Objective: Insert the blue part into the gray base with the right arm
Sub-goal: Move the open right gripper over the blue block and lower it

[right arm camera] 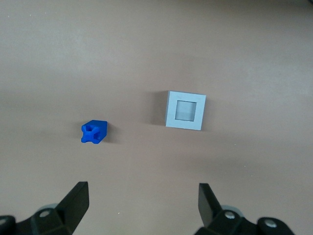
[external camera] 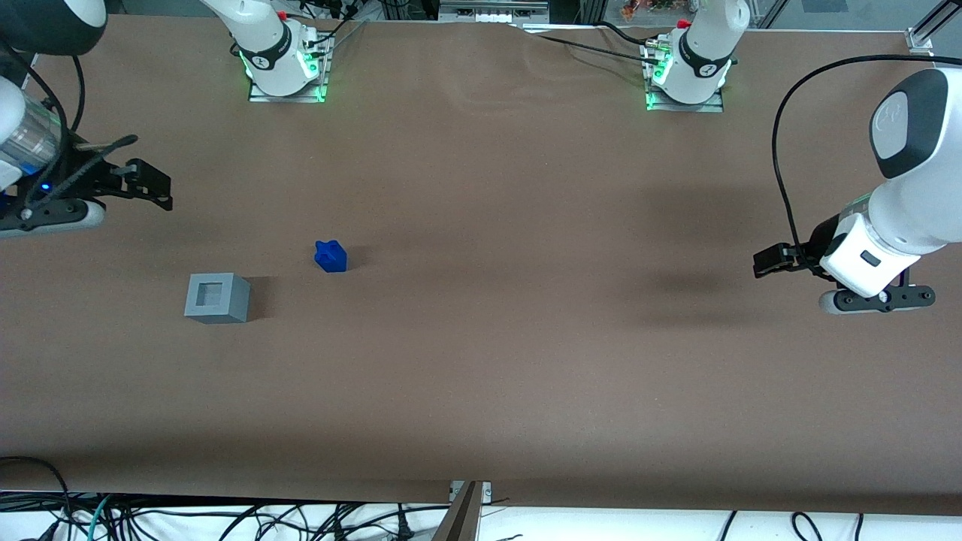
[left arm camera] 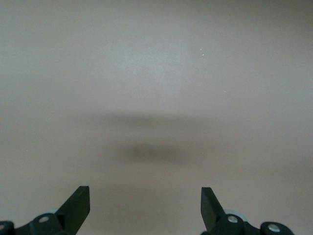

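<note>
You see a bright-blue blue part [external camera: 331, 256] and a light-gray gray base [external camera: 216, 297] whose square recess is a slightly darker gray, both on a plain brown table [external camera: 481, 361]. Your right arm [external camera: 30, 135] is white with black sections and a small blue light; its gripper [right arm camera: 142, 203], up over the table near both pieces, is black.
</note>
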Available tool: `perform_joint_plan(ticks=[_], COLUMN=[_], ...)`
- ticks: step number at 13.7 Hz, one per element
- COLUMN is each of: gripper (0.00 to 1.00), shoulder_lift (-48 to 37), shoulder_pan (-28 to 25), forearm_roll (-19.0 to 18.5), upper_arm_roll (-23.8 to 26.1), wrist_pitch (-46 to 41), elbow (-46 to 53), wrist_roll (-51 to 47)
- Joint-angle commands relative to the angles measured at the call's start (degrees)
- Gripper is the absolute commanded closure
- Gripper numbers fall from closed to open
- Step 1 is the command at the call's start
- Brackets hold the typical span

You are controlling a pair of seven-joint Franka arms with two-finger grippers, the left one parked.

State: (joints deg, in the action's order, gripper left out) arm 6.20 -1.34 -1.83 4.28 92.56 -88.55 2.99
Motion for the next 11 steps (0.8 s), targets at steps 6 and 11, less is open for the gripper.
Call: perform_joint_plan(ticks=[6, 11], gripper=[0.01, 0.01], shoulder_lift=[0.7, 0.6], shoulder_pan=[-3.6, -4.5], forearm_roll=[1.2, 2.9], upper_arm_roll=[0.6, 3.0], wrist_pitch=[5.0, 16.2], elbow=[-4.9, -14.7], wrist_roll=[-8.8, -15.5])
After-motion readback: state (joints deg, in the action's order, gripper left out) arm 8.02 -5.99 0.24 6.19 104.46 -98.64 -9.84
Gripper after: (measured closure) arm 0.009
